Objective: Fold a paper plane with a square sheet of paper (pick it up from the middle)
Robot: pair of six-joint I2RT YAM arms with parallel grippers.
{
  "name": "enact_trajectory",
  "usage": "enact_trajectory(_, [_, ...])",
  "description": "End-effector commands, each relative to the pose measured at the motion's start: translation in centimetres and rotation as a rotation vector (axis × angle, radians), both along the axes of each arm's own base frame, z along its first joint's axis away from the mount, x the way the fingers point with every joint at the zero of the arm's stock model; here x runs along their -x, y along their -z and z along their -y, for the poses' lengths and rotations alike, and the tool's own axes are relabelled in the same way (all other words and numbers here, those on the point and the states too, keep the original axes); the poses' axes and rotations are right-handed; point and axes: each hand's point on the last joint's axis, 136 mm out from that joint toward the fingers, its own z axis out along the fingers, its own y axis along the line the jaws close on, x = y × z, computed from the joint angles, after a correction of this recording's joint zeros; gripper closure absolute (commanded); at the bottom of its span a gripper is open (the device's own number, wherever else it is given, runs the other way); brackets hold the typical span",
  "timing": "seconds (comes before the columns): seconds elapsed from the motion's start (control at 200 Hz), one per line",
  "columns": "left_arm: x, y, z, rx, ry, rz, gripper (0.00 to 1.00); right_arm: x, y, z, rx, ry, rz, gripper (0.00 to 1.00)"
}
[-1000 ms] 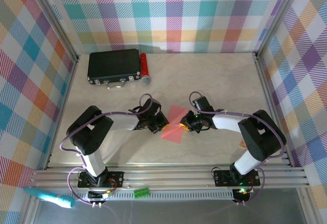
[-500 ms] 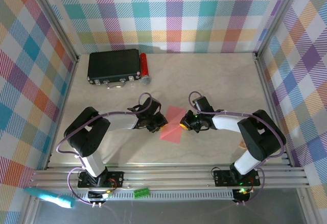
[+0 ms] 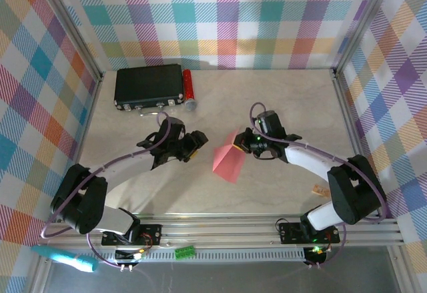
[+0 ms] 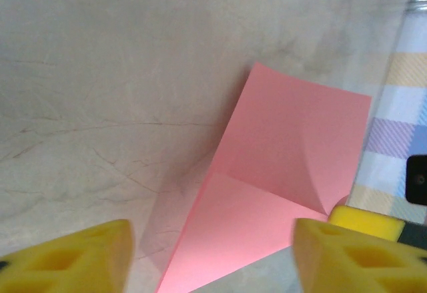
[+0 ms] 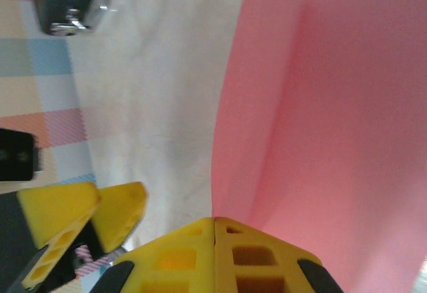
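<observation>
Two states: right gripper (image 3: 239, 145) pinches square sheet of paper (image 3: 227, 165); left gripper (image 3: 194, 146) spread, empty.

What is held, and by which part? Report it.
The right gripper, jaws shut, pinches the square sheet of paper at its right edge; the open left gripper holds nothing.
</observation>
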Motion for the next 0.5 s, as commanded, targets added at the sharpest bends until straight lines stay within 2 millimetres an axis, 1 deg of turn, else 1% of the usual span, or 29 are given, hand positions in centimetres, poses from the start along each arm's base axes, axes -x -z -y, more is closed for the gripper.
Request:
enact_trajectory(0.0, [0.3,-2.9,1.5,0.124,0.094,0.089,0.21,-0.3,-4.4,-1.4,-0.074,-0.117,0.103,0.94])
enact_trajectory(0.045, [0.5,-3.8,2.1,0.169,0.122,0.105,0.16,-0.4,-5.6,-1.9,-0.097,-0.145,0.121,0.94])
enact_trajectory(0.12, [0.7,-4.6,3.0,0.251,0.143,0.103,0.07,-0.4,-7.5,-2.6,-0.138,-0.185,0.14,0.94])
enact_trajectory(0.22, [0.6,-5.4,3.7,0.337,0.149,0.107,0.0,-0.3,-9.6,-3.3,-0.189,-0.227,0.166,0.93])
enact_trajectory(0.28, [0.5,-6.0,3.9,0.379,0.151,0.121,0.0,-0.2,-10.5,-3.5,-0.211,-0.245,0.176,0.93])
enact_trajectory(0.37, [0.4,-7.1,4.3,0.438,0.161,0.148,0.0,-0.1,-11.2,-3.7,-0.233,-0.261,0.178,0.93])
enact_trajectory(0.43, [0.4,-8.0,4.6,0.477,0.178,0.163,0.0,-0.1,-11.3,-3.7,-0.244,-0.266,0.173,0.93])
enact_trajectory(0.49, [0.3,-8.4,4.9,0.5,0.19,0.165,0.01,-0.1,-11.4,-3.6,-0.252,-0.269,0.168,0.93])
